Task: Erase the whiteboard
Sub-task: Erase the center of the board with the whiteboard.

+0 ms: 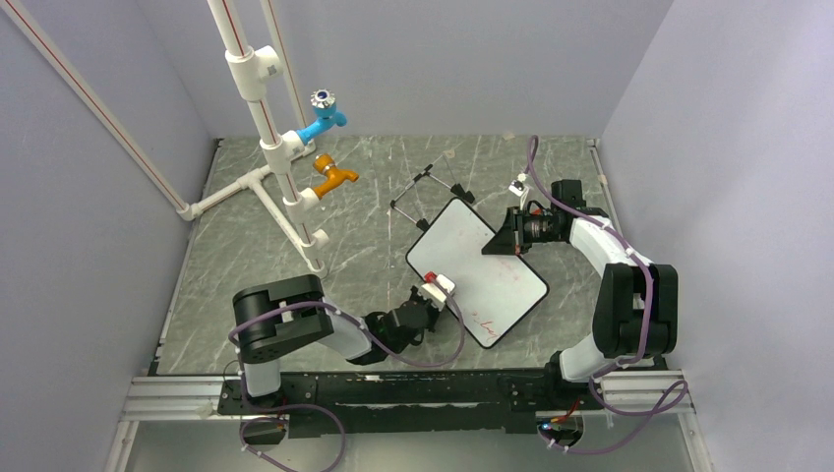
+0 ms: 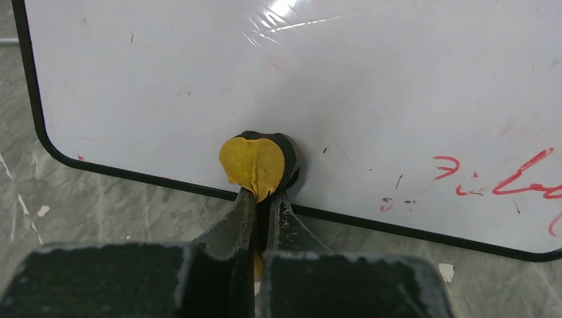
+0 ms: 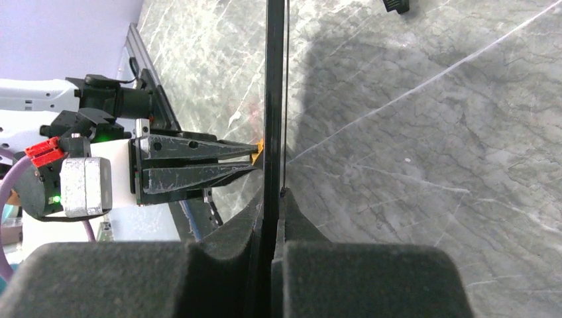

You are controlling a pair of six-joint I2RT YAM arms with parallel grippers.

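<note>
Left end effector: fingers pressed together, pinching a yellow-black eraser that touches the written face of the whiteboard near its lower frame.

Right end effector: closed on the board's opposite edge, seen edge-on from that wrist.

In the top view the board's long axis runs diagonally, far-centre to near-right, over the surface. The board lies between the two end effectors, with red writing towards its near corner.

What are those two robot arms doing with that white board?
They are wiping it clean. The right hand pinches the whiteboard by its edge, and the left hand presses a small yellow eraser against its face. Most of the board looks white, but some red writing is left near one corner.
</note>
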